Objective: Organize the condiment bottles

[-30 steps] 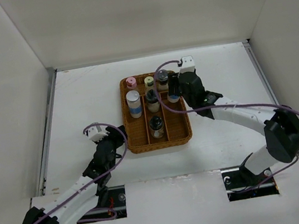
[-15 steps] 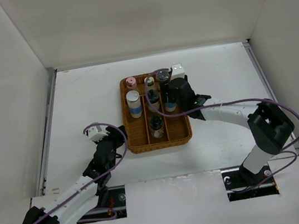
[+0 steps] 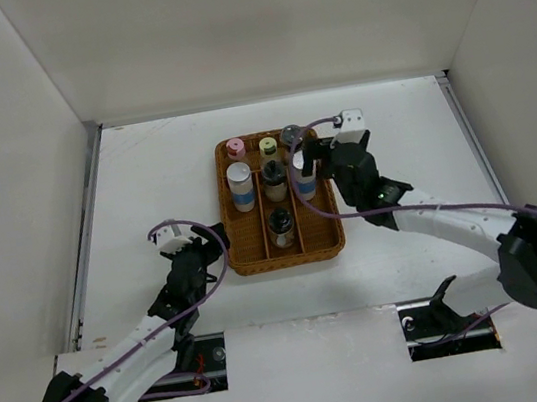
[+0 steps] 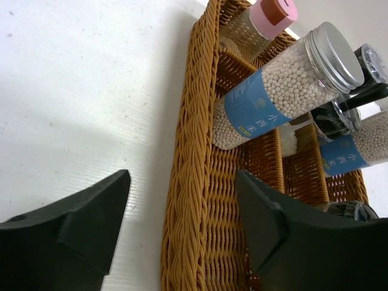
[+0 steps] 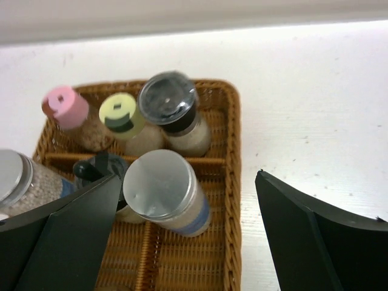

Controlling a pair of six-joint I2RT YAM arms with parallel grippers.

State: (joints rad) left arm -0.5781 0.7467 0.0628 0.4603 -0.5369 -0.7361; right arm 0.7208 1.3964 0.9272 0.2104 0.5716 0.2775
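The brown wicker tray [image 3: 238, 256] holds the condiment bottles. Pink-lidded [image 3: 235, 148], yellow-lidded [image 3: 267, 145] and grey-lidded [image 3: 290, 135] jars stand in its far row. A white blue-banded cylinder [image 3: 240, 187] stands in the left column and another [image 3: 303, 178] in the right column. Two black-capped bottles [image 3: 275, 180] [image 3: 280, 225] stand in the middle column. My right gripper [image 3: 311, 162] is open and empty, just above and to the right of the right cylinder [image 5: 160, 185]. My left gripper [image 3: 208, 255] is open and empty, low by the tray's left rim [image 4: 188, 182].
White walls close in the table on the left, back and right. Bare white tabletop [image 3: 144, 179] lies on both sides of the tray. The right arm [image 3: 443, 215] stretches across the table's right half. Purple cables loop off both wrists.
My right gripper went down into the tray's right column with the blue-banded cylinder, let it go and drew back up to the right. The left arm has barely moved.
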